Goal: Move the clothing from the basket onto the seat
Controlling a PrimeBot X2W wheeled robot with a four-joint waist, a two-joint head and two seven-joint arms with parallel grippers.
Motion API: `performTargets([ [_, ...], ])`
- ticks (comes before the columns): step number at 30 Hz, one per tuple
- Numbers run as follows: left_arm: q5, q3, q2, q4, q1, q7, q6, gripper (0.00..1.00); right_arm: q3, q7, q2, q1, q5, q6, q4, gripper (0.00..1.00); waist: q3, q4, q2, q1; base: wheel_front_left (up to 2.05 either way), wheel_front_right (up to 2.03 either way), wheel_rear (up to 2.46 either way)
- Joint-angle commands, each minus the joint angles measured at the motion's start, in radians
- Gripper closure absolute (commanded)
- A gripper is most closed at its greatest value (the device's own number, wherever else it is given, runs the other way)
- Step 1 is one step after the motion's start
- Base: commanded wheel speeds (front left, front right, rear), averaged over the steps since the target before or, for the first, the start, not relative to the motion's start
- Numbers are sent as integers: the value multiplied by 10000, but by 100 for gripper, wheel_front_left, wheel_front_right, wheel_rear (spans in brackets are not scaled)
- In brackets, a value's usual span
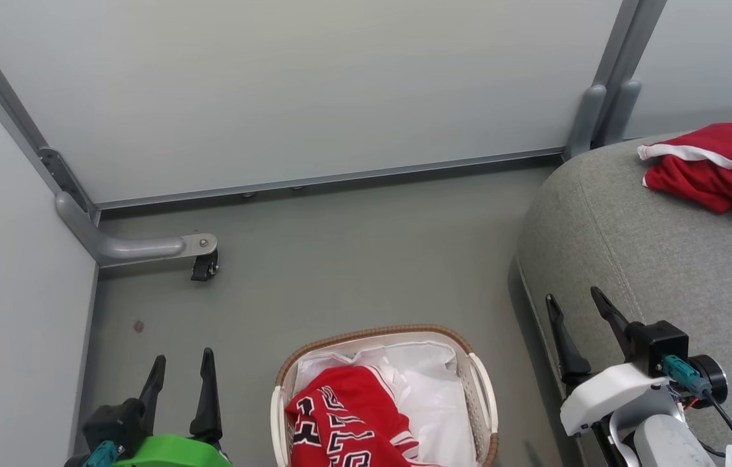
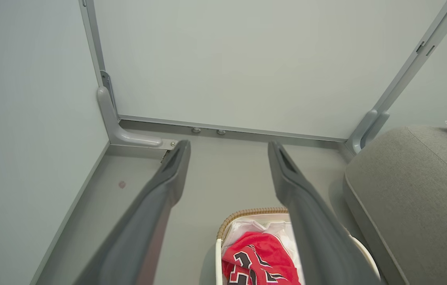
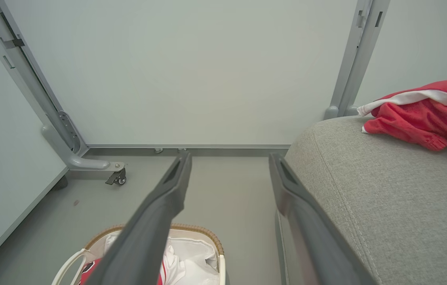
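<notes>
At 3 o'clock, grey seat [image 1: 651, 259], carrying the white-trimmed red garment [image 1: 716, 168] toward 2 o'clock. At 6 o'clock, basket [image 1: 372, 332], holding the lettered red jersey [image 1: 340, 415] on its white liner [image 1: 430, 383]. At 7 o'clock, left claw [image 1: 183, 355], spread open, empty; at 4 o'clock, right claw [image 1: 572, 293], likewise parted and empty.

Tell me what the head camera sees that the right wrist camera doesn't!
Head view: the left gripper, open, and the right arm's white wrist shell. Right wrist view: the clips high on the corner post. Both: the open right gripper, the basket with the jersey inside, the seat, the red piece with white trim lying on it, and a caster wheel.
</notes>
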Motion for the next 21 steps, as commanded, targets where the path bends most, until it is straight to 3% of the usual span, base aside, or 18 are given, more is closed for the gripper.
performTargets([
  [1,-15,-46,14,31,19,-9,-26,0,-8,-46,-39,-29,-9,-10,-60,0,78,-16,0,0,0,0,0],
  [12,253,-908,21,795,-1008,-9,-28,0,-248,-46,-37,-462,-193,-10,-288,0,1065,-210,0,0,0,0,0],
  [21,146,-2677,233,2781,-2676,-9,-27,0,-472,-46,-37,-1149,-349,-10,-546,0,2578,-596,0,0,0,0,0],
])
